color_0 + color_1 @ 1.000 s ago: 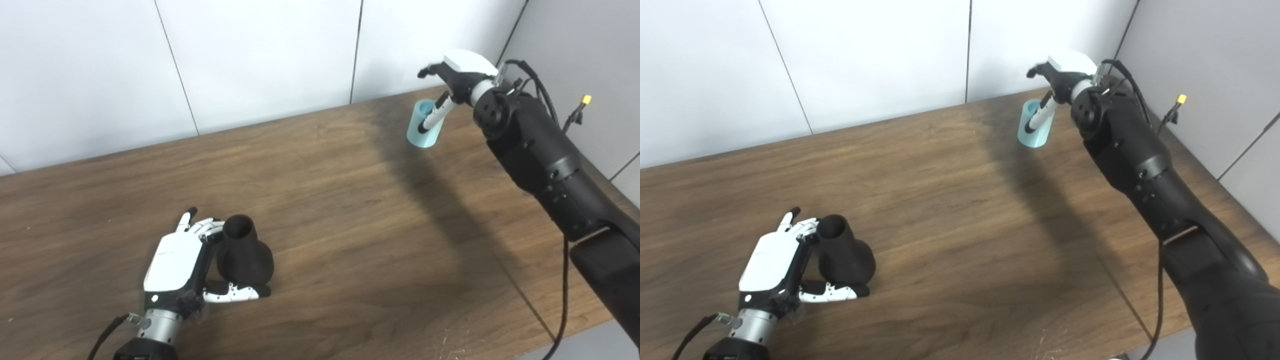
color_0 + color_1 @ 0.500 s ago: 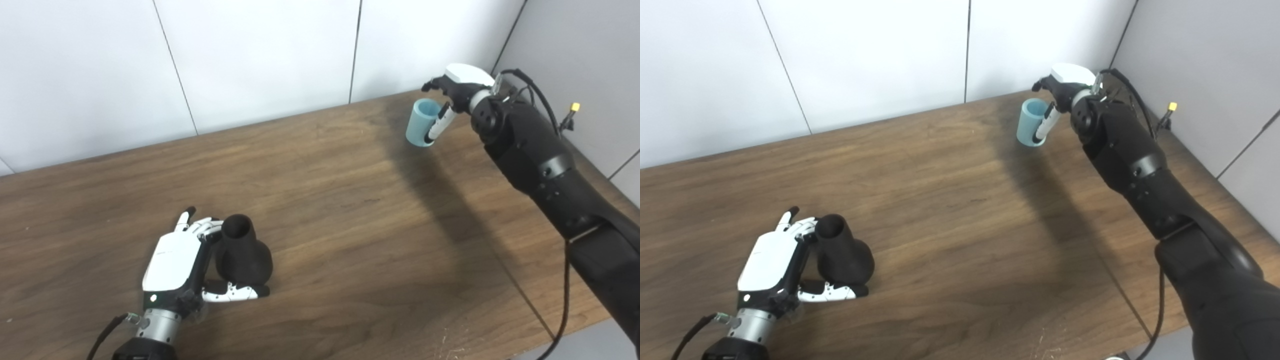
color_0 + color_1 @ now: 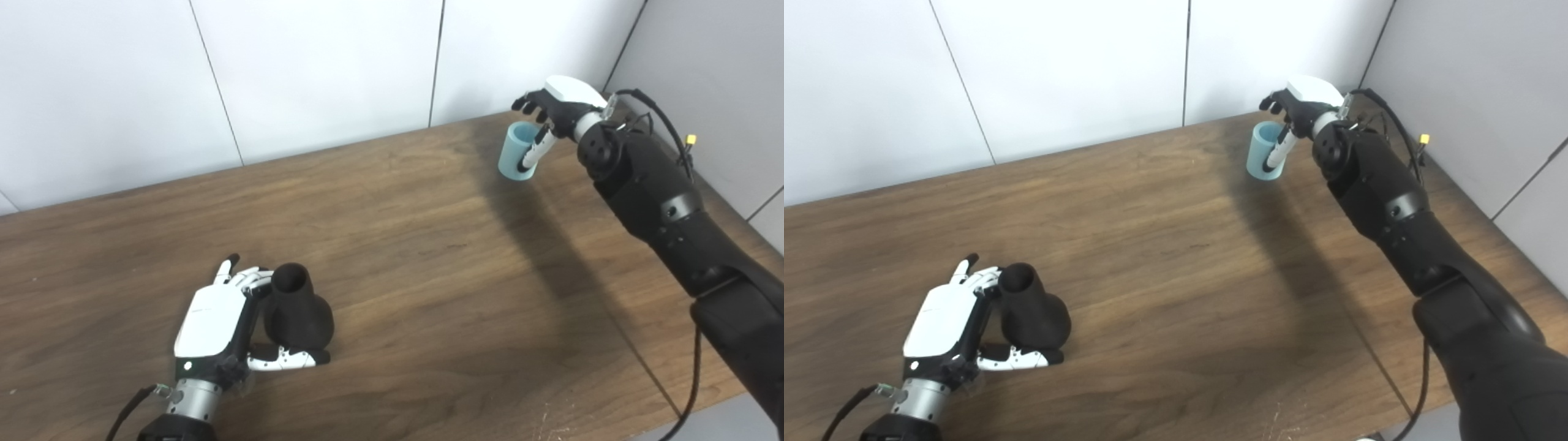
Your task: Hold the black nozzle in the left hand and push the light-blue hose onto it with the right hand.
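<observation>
Hose [image 3: 516,159] sits loosely in the right hand [image 3: 554,107], thumb alone visibly touching; it could slip. Left hand [image 3: 214,327] cradles nozzle [image 3: 297,309].

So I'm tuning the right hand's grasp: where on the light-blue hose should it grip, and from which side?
Probably around the smooth side wall of the light-blue hose, from its right, where the right hand sits. The short tube stands upright, so fingers behind and thumb in front keep both open ends free for the black nozzle.

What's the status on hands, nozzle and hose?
Left hand shut on black nozzle, on table. Right hand around light-blue hose, far corner. Nothing between them.
</observation>
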### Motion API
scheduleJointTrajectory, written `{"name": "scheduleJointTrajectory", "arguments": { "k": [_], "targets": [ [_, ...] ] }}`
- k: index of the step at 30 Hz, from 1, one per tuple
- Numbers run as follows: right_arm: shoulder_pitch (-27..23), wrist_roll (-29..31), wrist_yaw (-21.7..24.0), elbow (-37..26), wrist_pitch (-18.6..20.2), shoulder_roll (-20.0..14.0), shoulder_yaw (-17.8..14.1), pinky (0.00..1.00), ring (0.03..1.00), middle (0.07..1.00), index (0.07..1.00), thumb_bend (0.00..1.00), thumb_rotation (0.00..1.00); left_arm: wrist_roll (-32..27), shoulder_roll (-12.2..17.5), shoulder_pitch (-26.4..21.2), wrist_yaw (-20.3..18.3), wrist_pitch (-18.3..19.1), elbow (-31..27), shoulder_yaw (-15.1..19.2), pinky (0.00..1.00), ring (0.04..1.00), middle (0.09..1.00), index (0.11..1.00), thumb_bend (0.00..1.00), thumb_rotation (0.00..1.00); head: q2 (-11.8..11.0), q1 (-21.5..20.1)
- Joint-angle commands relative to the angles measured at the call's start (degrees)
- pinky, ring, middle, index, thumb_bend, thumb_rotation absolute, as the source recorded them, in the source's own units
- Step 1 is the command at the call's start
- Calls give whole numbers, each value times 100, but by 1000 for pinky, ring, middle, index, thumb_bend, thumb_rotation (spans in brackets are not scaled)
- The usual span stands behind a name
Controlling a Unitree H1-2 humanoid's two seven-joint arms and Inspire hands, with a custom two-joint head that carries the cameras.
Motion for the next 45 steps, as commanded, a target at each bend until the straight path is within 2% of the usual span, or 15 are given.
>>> {"name": "scheduleJointTrajectory", "arguments": {
  "k": [1,14,23,29,33,35,36,38,39,41,45],
  "targets": [
    [-189,70,-211,-136,-139,-133,-157,659,727,775,786,881,40,104,97,105,-239,113,28,-30,1000,825,752,484,523,49,0,-4],
    [-169,379,-238,111,-140,-117,-172,635,692,742,754,879,30,84,100,122,-290,136,-43,-14,1000,830,754,484,523,49,43,3],
    [-114,413,-206,261,-320,-204,-74,600,654,714,697,878,102,71,87,132,-297,136,-59,-14,1000,832,753,484,523,49,49,38],
    [-95,428,-300,342,-446,-175,-78,629,675,717,686,879,99,99,86,132,-352,169,-94,-15,1000,834,754,484,523,49,53,37],
    [-72,561,-382,353,-636,-150,-178,616,660,698,667,837,69,108,75,131,-364,162,-87,-11,1000,832,754,484,523,49,64,49],
    [-58,600,-502,371,-745,-134,-226,584,626,668,639,803,14,96,67,130,-399,179,-98,-10,1000,835,756,484,523,49,69,57],
    [-46,615,-584,382,-821,-127,-254,567,604,648,567,664,69,96,61,133,-409,187,-112,-10,1000,835,755,484,523,49,79,67],
    [-29,637,-727,402,-920,-104,-309,538,566,605,506,548,113,102,54,140,-410,190,-127,-8,1000,833,755,484,523,49,88,69],
    [-16,657,-803,409,-965,-86,-341,510,542,557,490,538,57,96,49,146,-400,184,-130,-6,1000,833,754,484,523,49,95,70],
    [4,706,-927,427,-1039,-51,-401,401,460,494,498,529,11,96,45,155,-389,178,-137,-5,1000,830,753,484,523,49,96,71],
    [17,727,-1003,442,-1099,-31,-423,370,436,471,511,525,0,105,54,166,-417,184,-153,-17,1000,831,753,484,523,49,102,75]
  ]
}}
